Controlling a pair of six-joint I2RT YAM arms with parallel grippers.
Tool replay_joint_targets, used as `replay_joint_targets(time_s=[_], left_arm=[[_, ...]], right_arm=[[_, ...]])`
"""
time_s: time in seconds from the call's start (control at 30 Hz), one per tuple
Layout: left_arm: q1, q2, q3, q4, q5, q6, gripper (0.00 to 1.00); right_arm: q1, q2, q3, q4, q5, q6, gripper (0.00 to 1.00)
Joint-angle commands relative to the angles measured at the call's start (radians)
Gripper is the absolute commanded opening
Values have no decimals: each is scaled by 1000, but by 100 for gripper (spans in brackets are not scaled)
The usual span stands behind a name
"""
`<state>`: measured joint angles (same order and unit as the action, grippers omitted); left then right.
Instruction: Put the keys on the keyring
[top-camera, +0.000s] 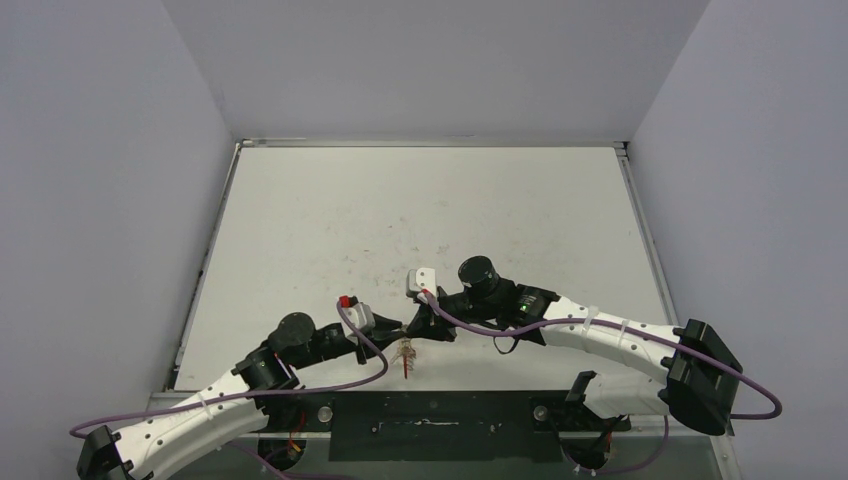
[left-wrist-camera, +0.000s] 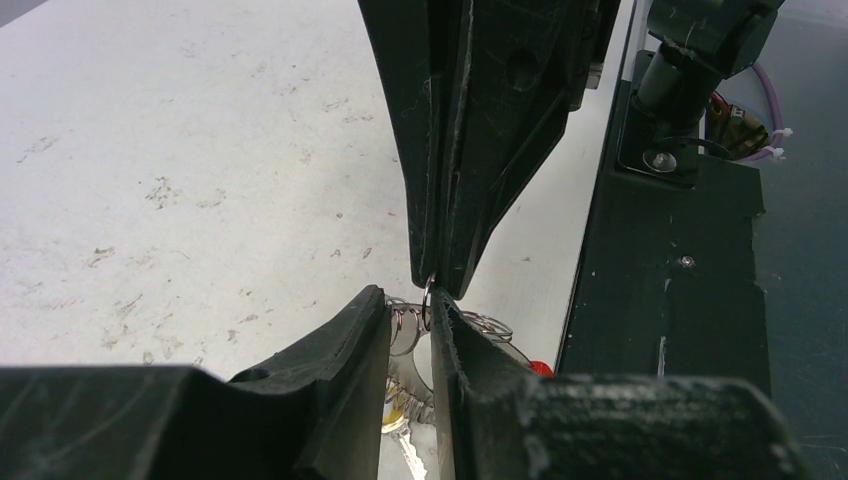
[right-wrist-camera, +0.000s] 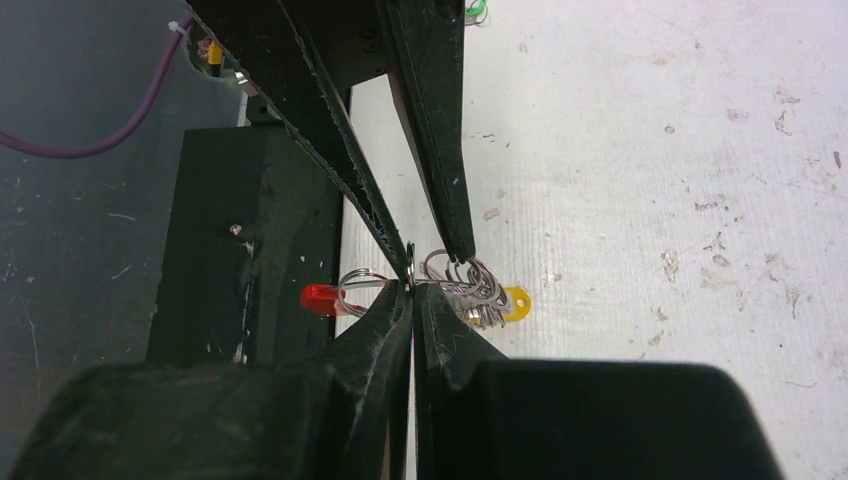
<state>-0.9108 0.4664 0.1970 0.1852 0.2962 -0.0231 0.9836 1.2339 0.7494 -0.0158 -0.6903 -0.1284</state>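
Right wrist view: the right gripper (right-wrist-camera: 412, 290) is closed tight on the thin wire of the ring (left-wrist-camera: 427, 302). It holds the ring over the white table (right-wrist-camera: 650, 150), just beside the edge of the black plate (right-wrist-camera: 240, 250). The ring's red piece (right-wrist-camera: 320, 297) is on the side next to the plate. The keys (right-wrist-camera: 475, 290) are bunched with a yellow tag (right-wrist-camera: 516, 300) on the side away from the plate. The left gripper (right-wrist-camera: 437, 266) meets the ring tip to tip, its fingers a little apart. I cannot tell if it pinches anything.
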Motion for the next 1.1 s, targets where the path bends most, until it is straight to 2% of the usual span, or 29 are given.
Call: replay_joint_targets(time_s=[0.0, 0.17, 0.53, 0.73, 0.9, 1.0, 1.07], left_arm=[[-5, -9, 16, -16, 3, -12, 20], [-5, -25, 12, -24, 1, -14, 18], [-7, 24, 7, 59, 17, -17, 0], [-7, 27, 6, 57, 21, -14, 0], [-8, 7, 3, 47, 23, 8, 0], [-9, -4, 5, 38, 35, 56, 0], [-11, -10, 4, 35, 43, 90, 0]], right_arm=[[6, -43, 8, 81, -13, 3, 0], [6, -44, 8, 86, -15, 7, 0], [6, -40, 11, 85, -23, 7, 0], [6, -51, 10, 88, -2, 11, 2], [3, -100, -5, 113, 62, 37, 33], [0, -167, -31, 136, 141, 50, 49], [-5, -216, -54, 147, 197, 53, 64]])
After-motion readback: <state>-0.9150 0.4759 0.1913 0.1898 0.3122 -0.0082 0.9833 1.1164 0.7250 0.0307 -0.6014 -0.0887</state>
